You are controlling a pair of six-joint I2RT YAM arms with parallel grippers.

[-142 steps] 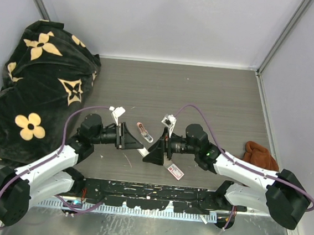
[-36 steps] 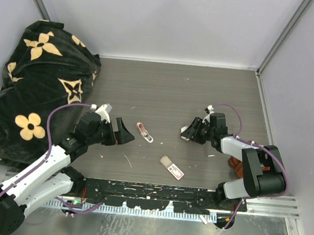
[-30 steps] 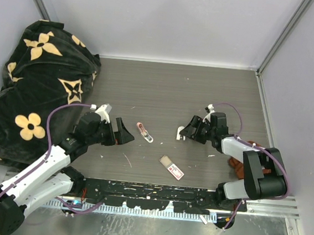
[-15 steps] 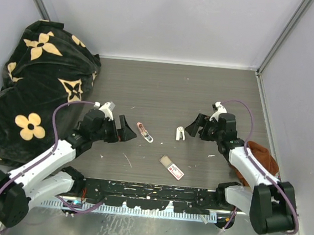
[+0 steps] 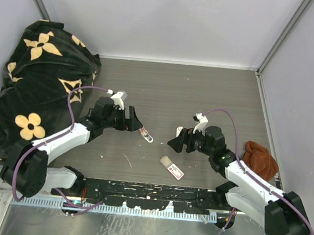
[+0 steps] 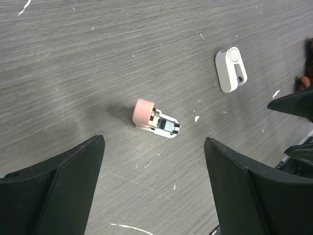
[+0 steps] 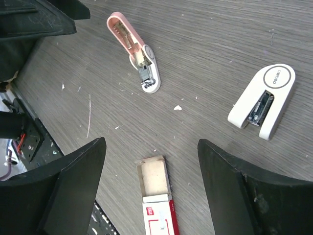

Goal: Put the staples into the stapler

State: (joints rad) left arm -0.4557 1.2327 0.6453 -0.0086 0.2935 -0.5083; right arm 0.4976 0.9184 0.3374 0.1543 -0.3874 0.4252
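The staple box (image 5: pixel 172 167) lies flat near the front edge. Its red-and-white sleeve is slid half off the tan tray (image 7: pixel 156 177), and the exposed part of the tray looks empty. An opened pink-and-white stapler (image 5: pixel 144 132) lies at mid-table. It also shows in the left wrist view (image 6: pixel 154 120) and the right wrist view (image 7: pixel 134 51). A white stapler (image 7: pixel 264 100) lies to its right (image 6: pixel 231 69). My left gripper (image 5: pixel 136 121) is open and empty just above the pink stapler (image 6: pixel 154 143). My right gripper (image 5: pixel 176 141) is open and empty above the box (image 7: pixel 150 144).
A black blanket with tan flowers (image 5: pixel 33 72) is heaped at the left. A brown cloth (image 5: pixel 260 158) lies at the right edge by the wall. Small white scraps (image 7: pixel 178 107) and a thin white scratch (image 7: pixel 89 116) dot the grey wood tabletop.
My right gripper set the white stapler on the table, let go, and swung left and nearer, over the box. My left gripper moved forward to the pink stapler.
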